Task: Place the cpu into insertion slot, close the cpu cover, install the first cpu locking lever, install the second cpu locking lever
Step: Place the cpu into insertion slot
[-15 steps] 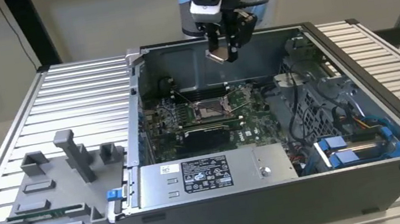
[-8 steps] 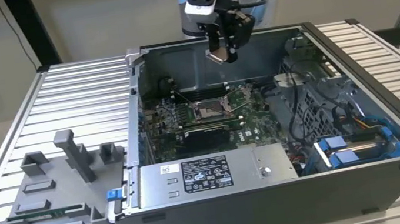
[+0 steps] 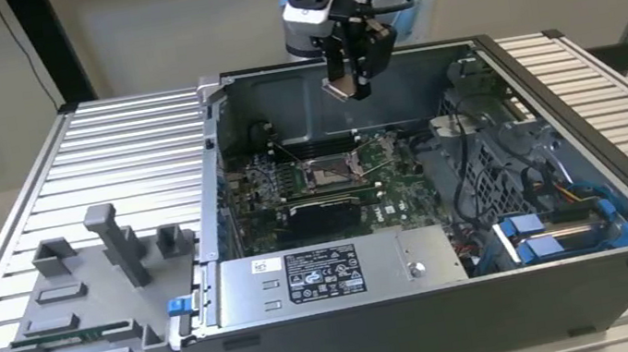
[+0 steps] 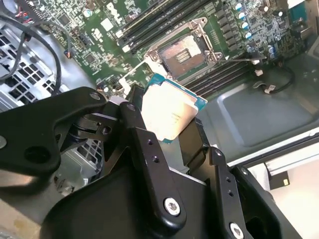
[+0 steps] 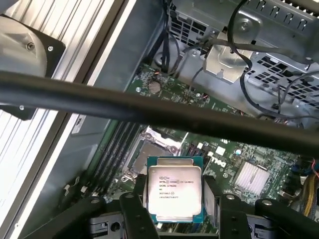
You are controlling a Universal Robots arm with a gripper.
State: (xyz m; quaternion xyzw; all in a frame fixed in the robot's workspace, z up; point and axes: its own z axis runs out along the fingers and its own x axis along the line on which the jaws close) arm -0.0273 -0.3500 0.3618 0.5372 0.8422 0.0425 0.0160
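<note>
My gripper (image 3: pixel 352 81) hangs above the open computer case, over the back of the green board, shut on the cpu (image 3: pixel 340 88). Both wrist views show the cpu (image 4: pixel 169 112) (image 5: pixel 175 191) as a flat silvery-tan square with a teal rim, clamped by its edges between the black fingers (image 4: pixel 137 129) (image 5: pixel 213 199). Below it lies the insertion slot (image 3: pixel 327 172) (image 4: pixel 183 51) (image 5: pixel 147 155), a dark square in a silvery rim, with nothing in it. A silvery piece that looks like the cpu cover (image 5: pixel 160 137) stands at the slot's edge, apparently raised. A thin wire lever (image 4: pixel 240 59) sticks out beside the slot.
The case walls (image 3: pixel 224 152) surround the board. A power supply (image 3: pixel 322 273) sits in front of the slot, and a drive cage with blue clips (image 3: pixel 554 238) and cables lies to the exterior view's right. Long black memory slots (image 4: pixel 149 20) flank the socket. A grey fixture plate (image 3: pixel 84 304) lies outside the case.
</note>
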